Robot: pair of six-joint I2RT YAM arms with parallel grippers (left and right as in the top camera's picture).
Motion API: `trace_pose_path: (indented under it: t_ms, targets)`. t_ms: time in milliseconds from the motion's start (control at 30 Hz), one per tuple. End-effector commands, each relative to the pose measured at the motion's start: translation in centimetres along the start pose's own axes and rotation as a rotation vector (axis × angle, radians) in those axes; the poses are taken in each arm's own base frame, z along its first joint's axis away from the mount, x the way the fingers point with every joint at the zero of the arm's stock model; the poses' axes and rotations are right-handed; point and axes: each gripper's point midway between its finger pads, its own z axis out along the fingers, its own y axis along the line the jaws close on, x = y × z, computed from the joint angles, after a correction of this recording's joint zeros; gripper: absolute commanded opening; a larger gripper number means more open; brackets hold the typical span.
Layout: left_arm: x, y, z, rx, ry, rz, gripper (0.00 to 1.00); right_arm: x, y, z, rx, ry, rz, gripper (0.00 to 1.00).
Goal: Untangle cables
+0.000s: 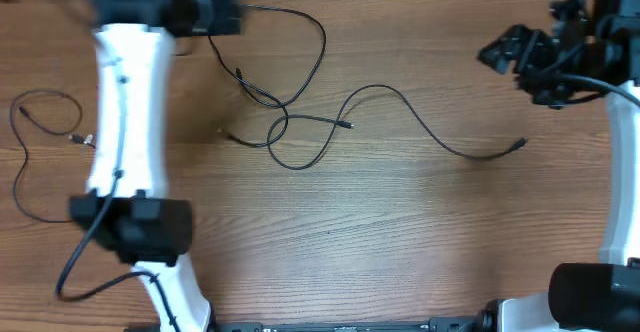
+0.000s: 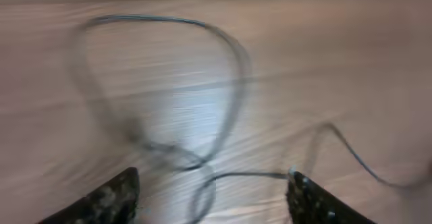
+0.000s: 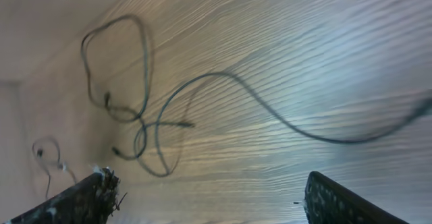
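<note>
Black and thin, the cables (image 1: 285,122) lie on the wooden table (image 1: 400,232), mostly in its middle part. Several loops cross each other there in a loose knot, with one big loop reaching to the far side. From the knot one cord rises in an arch and runs to the right, ending in a small plug (image 1: 521,144). Well apart, near the left edge, another thin cord (image 1: 20,167) makes an open curl with a silver-tipped end (image 1: 78,138) just beside the white left arm (image 1: 125,112). The left gripper (image 2: 210,180) hangs over the knot with fingers spread wide and empty; its wrist view is blurred. The right gripper (image 3: 212,178) is also wide open, holding nothing, at the far right.
</note>
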Motion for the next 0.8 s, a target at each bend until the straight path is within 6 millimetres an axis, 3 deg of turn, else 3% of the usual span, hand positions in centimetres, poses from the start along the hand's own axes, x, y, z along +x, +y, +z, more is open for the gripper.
trace_pose_path:
  t_ms: [0, 100, 133, 167, 333, 500, 767]
  targets:
    - [1.9, -8.8, 4.8, 0.142, 0.051, 0.249, 0.79, -0.7, -2.1, -0.8, 0.030, -0.021, 0.026, 0.88]
    - [3.0, -13.7, 7.9, 0.198, 0.046, 0.360, 1.00, -0.5, -2.8, -1.1, 0.045, -0.012, 0.035, 0.88]
    - [3.2, -14.9, 8.8, 0.211, 0.038, 0.381, 1.00, -0.4, -3.1, -1.1, 0.052, -0.008, 0.041, 0.88]
    - [3.7, -17.6, 10.8, 0.246, 0.016, 0.421, 1.00, -0.3, -3.2, -1.1, 0.056, -0.003, 0.041, 0.88]
    - [5.1, -21.7, 14.8, 0.299, -0.009, 0.465, 1.00, 0.1, -3.2, -1.1, 0.059, 0.011, 0.028, 0.88]
    - [7.1, -23.7, 18.5, 0.322, 0.002, 0.498, 1.00, 0.9, -3.4, -1.2, 0.067, 0.046, 0.012, 0.88]
    - [9.9, -22.6, 23.3, 0.296, 0.067, 0.503, 1.00, 1.6, -3.6, -1.2, 0.073, 0.072, 0.024, 0.88]
